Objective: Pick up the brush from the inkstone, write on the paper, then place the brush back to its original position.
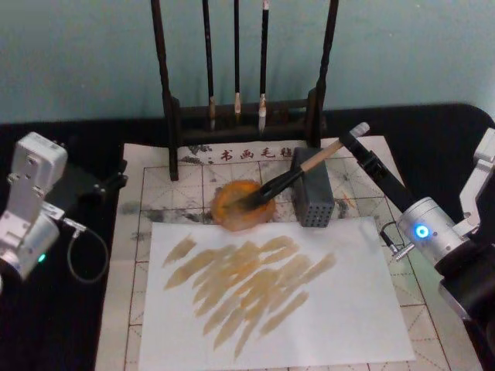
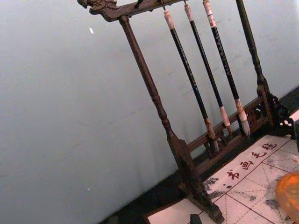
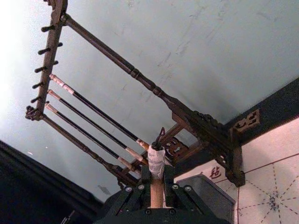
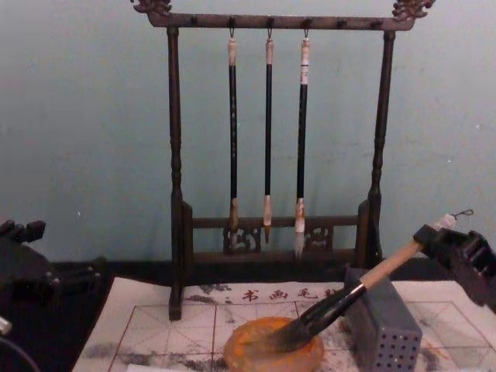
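Paper [image 1: 348, 309], marked with brown strokes, lies just before the inkstone [image 1: 228, 212]. Brush [image 1: 309, 164] tip rests in the inkstone, handle slanting over the adjacent grey block [image 1: 313, 201]. Right gripper [image 1: 357, 143] clamps the handle's top. Likely pick-up step; next: lift brush clear. Left gripper [image 1: 104, 185] is parked well left of the inkstone.

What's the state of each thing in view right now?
brush: tip in the inkstone, handle slanting over the grey block, upper end gripped.
inkstone: upright, inky, brush tip inside.
paper: flat, tan strokes across it.
right gripper: shut on the brush's upper end.
left gripper: parked at the table's left.
thin brushes: hanging on the rack.
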Robot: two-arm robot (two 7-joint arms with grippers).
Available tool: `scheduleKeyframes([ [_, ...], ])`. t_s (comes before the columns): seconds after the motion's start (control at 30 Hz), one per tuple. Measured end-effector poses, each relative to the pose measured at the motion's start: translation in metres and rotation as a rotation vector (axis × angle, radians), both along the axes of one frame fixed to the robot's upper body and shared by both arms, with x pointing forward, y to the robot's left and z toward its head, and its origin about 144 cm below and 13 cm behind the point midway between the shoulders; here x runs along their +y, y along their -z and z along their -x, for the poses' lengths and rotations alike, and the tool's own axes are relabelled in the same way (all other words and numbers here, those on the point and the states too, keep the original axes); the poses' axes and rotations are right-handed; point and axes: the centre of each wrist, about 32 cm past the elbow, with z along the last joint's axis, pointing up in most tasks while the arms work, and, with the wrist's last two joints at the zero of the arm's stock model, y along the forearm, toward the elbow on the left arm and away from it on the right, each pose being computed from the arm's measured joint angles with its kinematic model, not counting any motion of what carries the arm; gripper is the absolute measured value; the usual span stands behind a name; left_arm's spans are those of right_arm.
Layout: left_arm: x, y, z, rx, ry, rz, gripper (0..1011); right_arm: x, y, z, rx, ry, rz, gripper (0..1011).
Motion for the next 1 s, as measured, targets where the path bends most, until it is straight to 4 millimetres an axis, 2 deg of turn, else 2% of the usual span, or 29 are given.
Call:
scheduleKeyframes([
  [0.27, 0.0, 0.0, 0.0, 0.0, 0.0, 0.0, 1001, -0.001, -0.001, 0.0, -0.001, -0.003, -0.006, 178],
  [0.6, 0.0, 0.0, 0.0, 0.0, 0.0, 0.0, 1001, -0.005, -0.011, 0.001, -0.017, -0.022, -0.065, 178],
  [1.0, 0.0, 0.0, 0.0, 0.0, 0.0, 0.0, 1001, -0.003, -0.02, 0.003, -0.061, -0.058, -0.057, 178],
])
